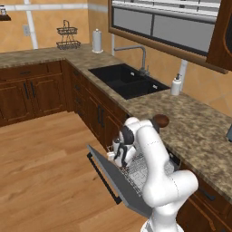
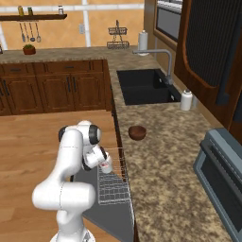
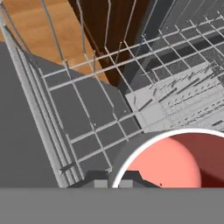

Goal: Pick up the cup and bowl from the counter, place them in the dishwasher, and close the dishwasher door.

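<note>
A simulated kitchen with an L-shaped granite bench [image 1: 195, 122] over dark wooden cabinets. A white robot arm reaches down over the open dishwasher [image 2: 113, 189], whose grey door [image 1: 113, 179] is dropped flat toward the wooden floor, with the white wire rack [image 2: 113, 182] pulled out above it. The jaws [image 2: 105, 163] are clamped on the rim of the cup [image 2: 108, 166], a small white cylinder with a pink-red inside, holding it just above the rack at its near edge. In the hand view the cup's [image 3: 175, 159] open mouth sits right against the jaws at the lower right, with the rack's [image 3: 131, 87] wire grid spread directly beneath and beyond it. Gripping the cup by its rim seems to keep the jaws clear of the wires as the cup goes down, so this looks like the moment of setting the cup into the rack. The dark reddish-brown bowl [image 2: 137, 132] sits on the bench, up and away from the jaws near the bench's front edge, well apart from the cup and not yet collected. Farther along the bench from the jaws are a black sink [image 1: 127, 80] and a white soap bottle [image 1: 176, 84]. The door must remain down until both dishes are inside.
</note>
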